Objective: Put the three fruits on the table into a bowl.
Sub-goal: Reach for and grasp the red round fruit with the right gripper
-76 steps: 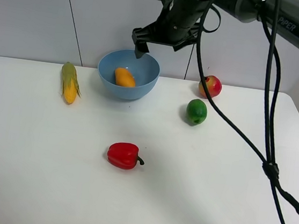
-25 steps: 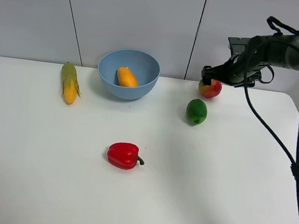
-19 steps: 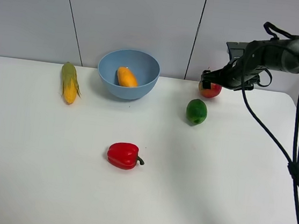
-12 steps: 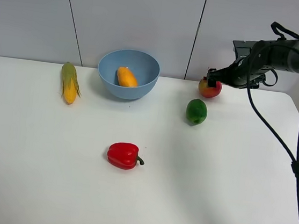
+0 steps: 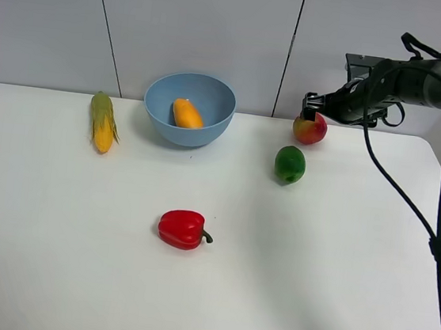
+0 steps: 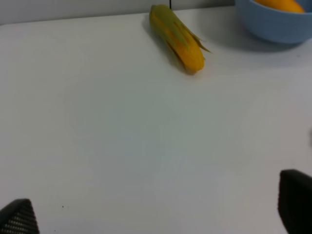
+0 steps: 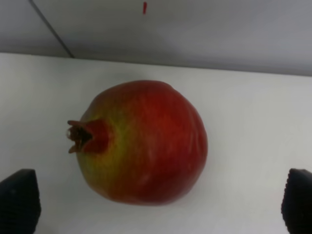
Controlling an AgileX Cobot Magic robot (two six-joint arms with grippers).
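At the far right corner of the table [image 5: 313, 263], the right gripper [image 5: 312, 105] now hangs just over the red fruit [image 5: 310, 129]. A few seconds ago it was above the bowl [image 5: 196, 136]; since then it has swung across and settled here. The mango [image 5: 184, 113] lies in the bowl, so I'd say one fruit is done and this is the approach to the second. The lime [image 5: 290, 164] waits on the table nearby.

The right fingers are spread wide with the fruit below and between them, and nothing is gripped yet. The left gripper [image 6: 157, 212] is also spread and empty, low over bare table.

The red fruit sits near the back wall. It is round and smooth, deep red fading to yellow-green around a dark, puckered crown turned sideways.
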